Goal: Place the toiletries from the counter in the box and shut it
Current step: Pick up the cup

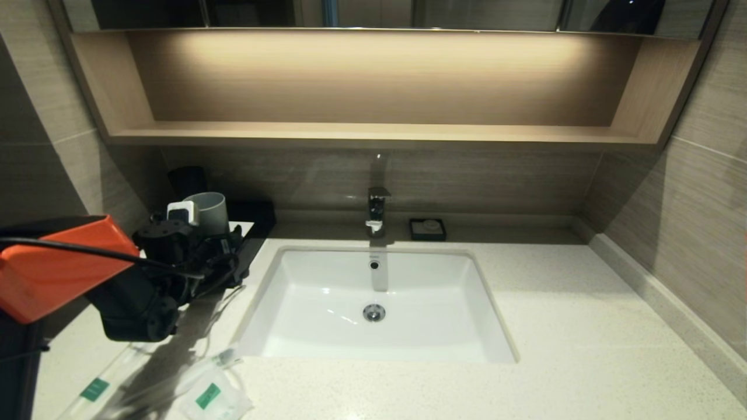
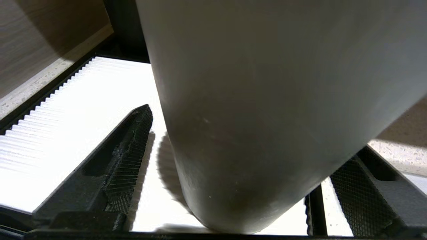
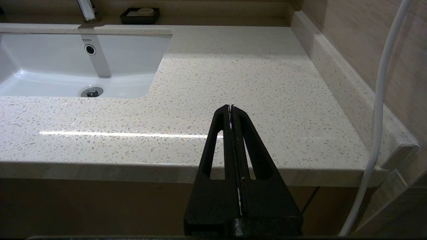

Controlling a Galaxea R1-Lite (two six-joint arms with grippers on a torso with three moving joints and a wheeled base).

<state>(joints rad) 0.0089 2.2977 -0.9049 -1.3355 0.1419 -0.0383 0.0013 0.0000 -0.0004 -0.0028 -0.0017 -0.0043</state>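
**Three wrapped toiletries lie on the stone counter while the left gripper straddles a grey cup**

Three wrapped toiletries (image 1: 175, 385) lie at the near left corner of the wide off-white speckled stone counter (image 1: 583, 326): two long slim clear-plastic sticks and a small square white sachet, each with a green label, close together and partly in the arm's shadow. A white rectangular sink basin (image 1: 373, 303) is set into the middle of the counter, with a chrome tap (image 1: 376, 213) behind it and a small black square soap dish (image 1: 427, 229) just beside the tap. A light wooden shelf (image 1: 373, 131) runs along the wall above, lit from overhead, and grey-brown tiled walls close in on both sides.

At the back left of the counter sits the low black rectangular box (image 1: 257, 224), its white ribbed top panel (image 2: 66, 133) bright in the left wrist view. On that panel stands a grey plastic cup (image 2: 267, 116). The left gripper (image 2: 240, 173) is spread wide, one finger on each side of the cup, with a gap showing beside the finger in clearer view. The right gripper (image 3: 231, 110) hangs at the near right edge of the counter, its fingers pressed together on nothing.
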